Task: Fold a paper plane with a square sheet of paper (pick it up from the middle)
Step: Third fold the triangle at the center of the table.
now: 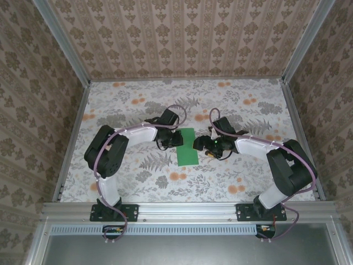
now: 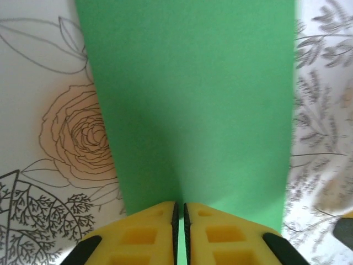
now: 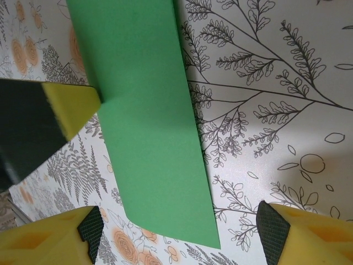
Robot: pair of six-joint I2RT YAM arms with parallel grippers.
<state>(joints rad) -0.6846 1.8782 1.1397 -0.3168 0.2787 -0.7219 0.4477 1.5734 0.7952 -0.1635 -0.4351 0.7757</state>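
Note:
The square sheet of paper (image 1: pixel 187 146) lies mid-table as a bright-green oblong, longer than wide; no paper plane is in view. My left gripper (image 1: pixel 175 139) is at its left long edge. In the left wrist view the yellow fingers (image 2: pixel 149 232) stand almost together around the gripper's middle (image 2: pixel 180 215), with the green paper (image 2: pixel 193 99) running into the slit between them. My right gripper (image 1: pixel 212 150) hovers at the sheet's right side, open. Between its wide-apart tips (image 3: pixel 182 229) I see the paper's (image 3: pixel 149 127) corner and bare table. The left gripper's finger (image 3: pixel 69 107) touches the sheet's far edge there.
The floral tablecloth (image 1: pixel 138 182) covers the whole table. Patterned walls and metal rails (image 1: pixel 71 138) close it in on the left, right and back. Both arms reach inward from their bases at the near edge.

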